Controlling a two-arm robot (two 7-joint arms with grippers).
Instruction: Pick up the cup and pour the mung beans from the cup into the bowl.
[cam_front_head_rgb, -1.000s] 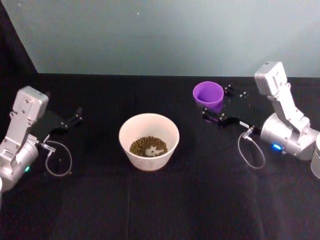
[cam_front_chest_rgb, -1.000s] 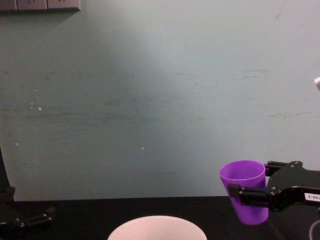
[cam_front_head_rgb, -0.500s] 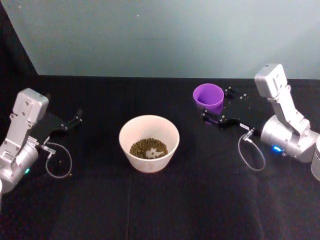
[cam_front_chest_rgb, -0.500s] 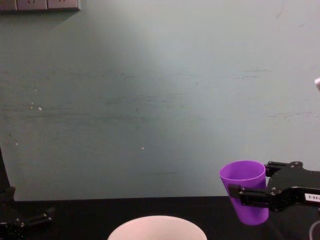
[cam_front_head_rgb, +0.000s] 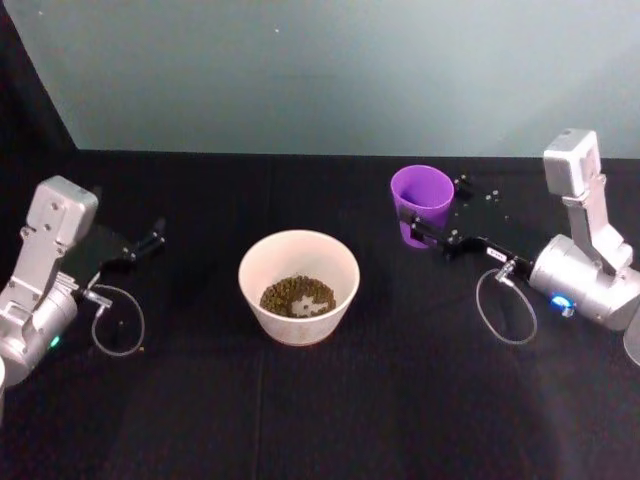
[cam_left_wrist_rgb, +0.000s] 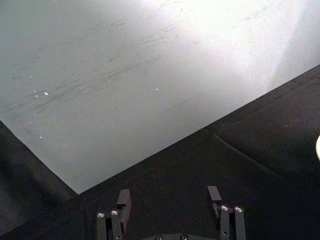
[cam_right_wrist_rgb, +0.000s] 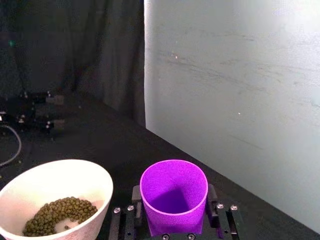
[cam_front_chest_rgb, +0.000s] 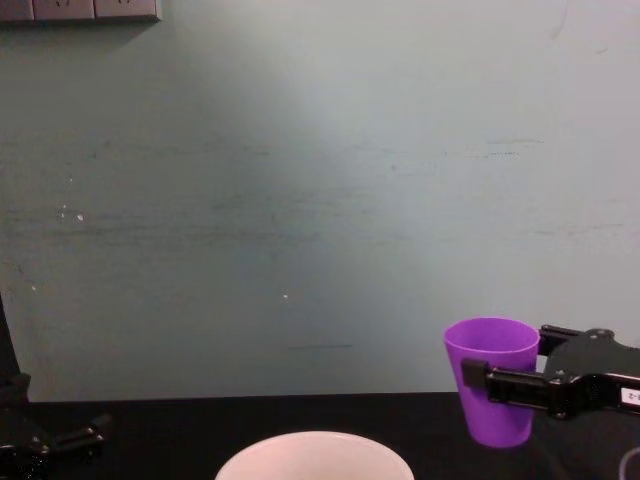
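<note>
The black table (cam_front_head_rgb: 400, 420) carries the bowl (cam_front_head_rgb: 298, 285) at its middle, mung beans (cam_front_head_rgb: 296, 296) inside. Toward the far right edge, the cup (cam_front_head_rgb: 421, 202) stands upright, mouth up, clamped by the right gripper (cam_front_head_rgb: 437, 222). The left gripper (cam_front_head_rgb: 150, 236) idles spread near the left edge.

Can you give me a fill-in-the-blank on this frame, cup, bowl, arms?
1. The mung beans lie in the ____.
2. The purple cup stands ____, not tilted.
3. The ____ gripper has its jaws on either side of the cup.
4. The left gripper, parked away from the bowl, has its jaws ____.

Missing words: bowl; upright; right; open
</note>
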